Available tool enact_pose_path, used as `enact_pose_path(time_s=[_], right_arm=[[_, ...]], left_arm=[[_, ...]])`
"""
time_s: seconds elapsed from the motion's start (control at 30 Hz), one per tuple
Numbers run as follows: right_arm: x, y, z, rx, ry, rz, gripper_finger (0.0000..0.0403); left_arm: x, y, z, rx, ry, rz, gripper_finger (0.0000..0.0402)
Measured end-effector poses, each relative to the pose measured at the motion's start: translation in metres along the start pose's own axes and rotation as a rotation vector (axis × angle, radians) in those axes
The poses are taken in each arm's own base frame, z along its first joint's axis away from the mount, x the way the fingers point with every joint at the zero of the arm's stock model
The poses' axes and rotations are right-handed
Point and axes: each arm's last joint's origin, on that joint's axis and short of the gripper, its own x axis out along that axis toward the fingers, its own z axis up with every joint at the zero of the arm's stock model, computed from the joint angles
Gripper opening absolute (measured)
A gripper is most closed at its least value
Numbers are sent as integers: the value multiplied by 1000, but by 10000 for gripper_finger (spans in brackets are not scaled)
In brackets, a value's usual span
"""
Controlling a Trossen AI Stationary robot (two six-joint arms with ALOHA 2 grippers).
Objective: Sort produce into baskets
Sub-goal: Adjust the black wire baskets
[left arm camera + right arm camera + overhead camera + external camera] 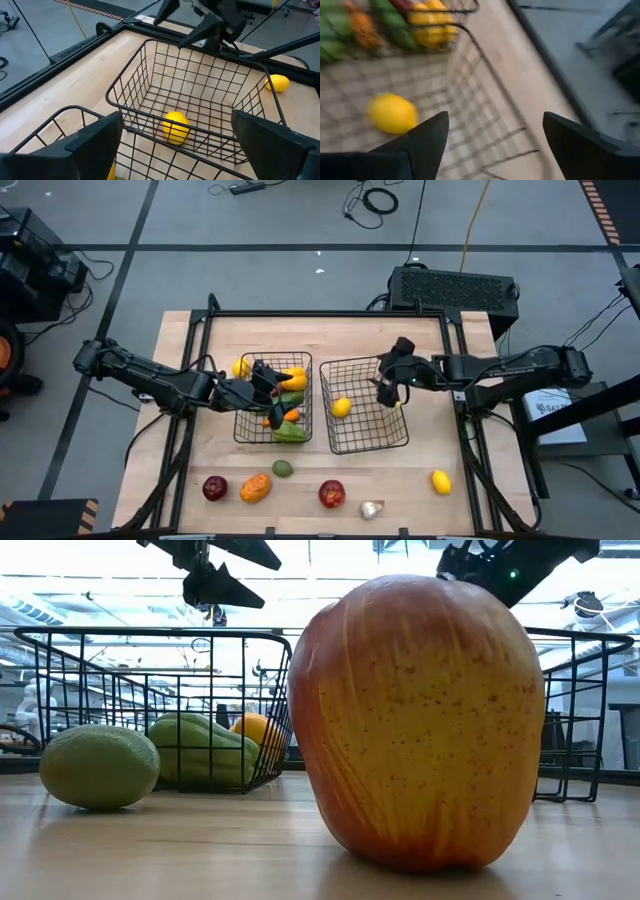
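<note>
Black wire baskets sat mid-table: the left basket held peppers, the right basket one lemon; along the table's front edge lay two apples, an orange pepper, a green piece, a garlic bulb and another lemon. Both the left gripper and the right gripper hung spread and empty over their baskets; judged best, each should clear the rim before reaching for front-edge pieces. No writing readable.
</note>
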Motion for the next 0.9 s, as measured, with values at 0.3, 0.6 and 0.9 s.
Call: enact_pose_path(time_s=[0.3,0.6,0.9], right_arm=[[18,-32,-10,-150,134,-32,313],[36,-54,-18,-88,206,3,309],[44,-68,-23,-39,252,-16,197]], left_arm=[[0,0,0,1,-2,3,377],[0,2,0,38,-5,32,377],[-1,13,8,54,-30,78,377]])
